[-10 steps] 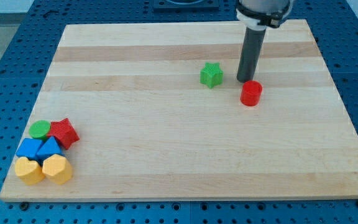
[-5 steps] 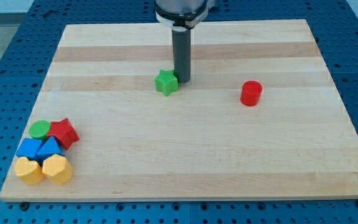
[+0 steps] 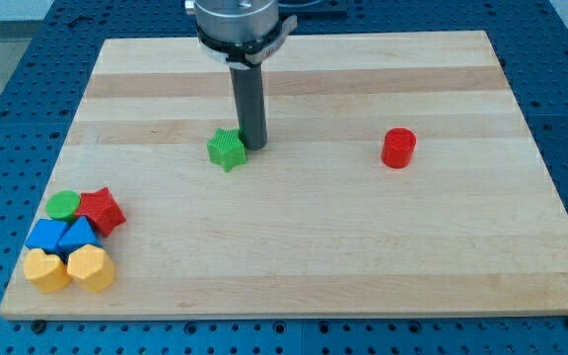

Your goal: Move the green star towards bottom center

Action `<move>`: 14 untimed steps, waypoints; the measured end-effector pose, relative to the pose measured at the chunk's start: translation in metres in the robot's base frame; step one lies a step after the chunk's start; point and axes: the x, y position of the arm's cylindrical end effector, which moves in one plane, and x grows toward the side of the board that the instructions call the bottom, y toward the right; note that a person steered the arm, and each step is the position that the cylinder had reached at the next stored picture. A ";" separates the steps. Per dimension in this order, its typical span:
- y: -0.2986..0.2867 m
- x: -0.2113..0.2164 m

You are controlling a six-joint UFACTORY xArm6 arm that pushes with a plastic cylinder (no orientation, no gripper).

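The green star [image 3: 226,149] lies on the wooden board [image 3: 294,247], left of the board's middle and in its upper half. My tip [image 3: 252,146] stands just to the star's right and slightly above it in the view, touching or nearly touching its edge. The dark rod rises from there to the arm at the view's top.
A red cylinder [image 3: 398,148] stands alone at the right. At the bottom left a cluster holds a green cylinder [image 3: 63,205], a red star [image 3: 102,210], two blue blocks [image 3: 62,237] and two yellow blocks [image 3: 68,268].
My tip has swept from beside the red cylinder leftward across the board. It met the green star and pushed it left and slightly down. The red cylinder and the cluster have not moved.
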 end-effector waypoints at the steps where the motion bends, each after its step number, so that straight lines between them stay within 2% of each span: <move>1: -0.017 -0.007; 3: -0.027 0.020; 5: -0.026 0.080; 6: -0.026 0.084; 8: -0.026 0.030; 9: -0.043 0.025; 10: -0.058 0.030; 14: -0.058 0.105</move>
